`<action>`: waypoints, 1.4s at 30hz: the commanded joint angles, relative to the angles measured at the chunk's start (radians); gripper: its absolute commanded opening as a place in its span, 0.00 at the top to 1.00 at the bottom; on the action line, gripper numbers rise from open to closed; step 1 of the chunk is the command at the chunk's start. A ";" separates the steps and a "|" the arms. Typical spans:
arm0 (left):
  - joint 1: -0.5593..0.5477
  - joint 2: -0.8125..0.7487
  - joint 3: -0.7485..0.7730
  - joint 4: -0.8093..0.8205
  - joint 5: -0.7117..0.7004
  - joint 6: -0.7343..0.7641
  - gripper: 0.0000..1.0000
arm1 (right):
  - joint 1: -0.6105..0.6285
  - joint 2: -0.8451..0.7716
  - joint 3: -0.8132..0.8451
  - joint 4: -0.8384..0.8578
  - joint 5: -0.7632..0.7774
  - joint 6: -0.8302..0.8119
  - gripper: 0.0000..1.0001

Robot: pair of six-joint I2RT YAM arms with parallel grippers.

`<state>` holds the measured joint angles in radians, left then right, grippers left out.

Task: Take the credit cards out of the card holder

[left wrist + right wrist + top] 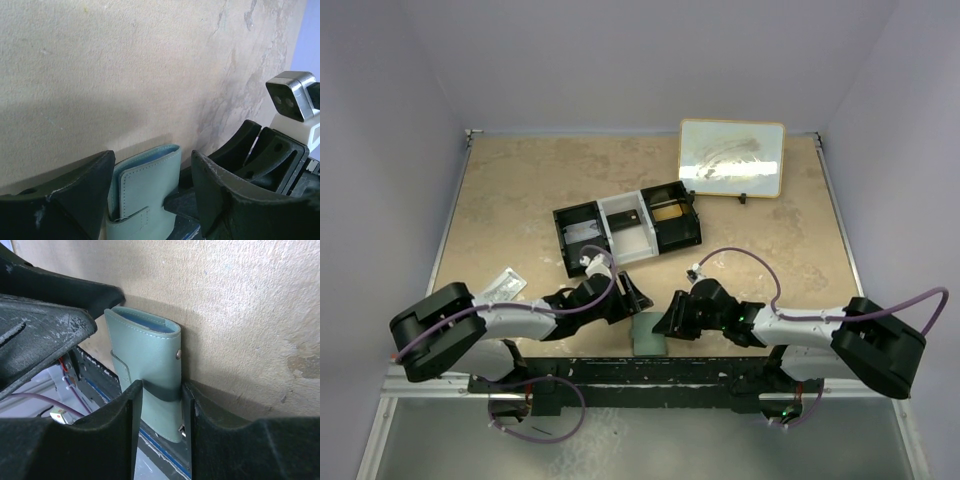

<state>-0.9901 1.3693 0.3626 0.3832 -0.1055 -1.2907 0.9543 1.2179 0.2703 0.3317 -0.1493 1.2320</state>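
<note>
Card holder [147, 360]: folded shut, grey-green, held broad face up at the near edge of your table [770, 250], between both grippers.
Right gripper [160, 392]: your two fingers are pinching the card holder, one pressed to each side.
Left gripper [152, 162]: fingers spread apart; the card holder sits between them, against one finger and clear of the other.
</note>
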 commanded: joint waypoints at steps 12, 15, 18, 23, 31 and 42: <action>-0.029 -0.167 0.025 -0.406 -0.001 0.035 0.35 | -0.002 0.036 0.041 -0.072 0.046 -0.022 0.57; -0.075 -0.146 -0.032 -0.248 0.034 -0.048 0.36 | -0.002 0.058 0.052 -0.079 0.047 -0.032 0.56; -0.104 -0.135 -0.063 -0.179 0.018 -0.118 0.38 | -0.002 0.071 0.056 -0.066 0.051 -0.034 0.56; -0.125 -0.159 -0.081 -0.227 -0.047 -0.178 0.42 | -0.002 0.077 0.061 -0.078 0.049 -0.035 0.57; -0.125 -0.198 -0.054 -0.219 -0.090 -0.143 0.61 | -0.002 0.080 0.066 -0.069 0.026 -0.040 0.57; -0.125 -0.231 0.023 -0.289 -0.122 -0.081 1.00 | -0.002 0.113 0.129 -0.086 0.015 -0.068 0.56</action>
<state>-1.1084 1.1755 0.3229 0.1135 -0.2016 -1.3949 0.9543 1.3029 0.3573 0.2943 -0.1535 1.2053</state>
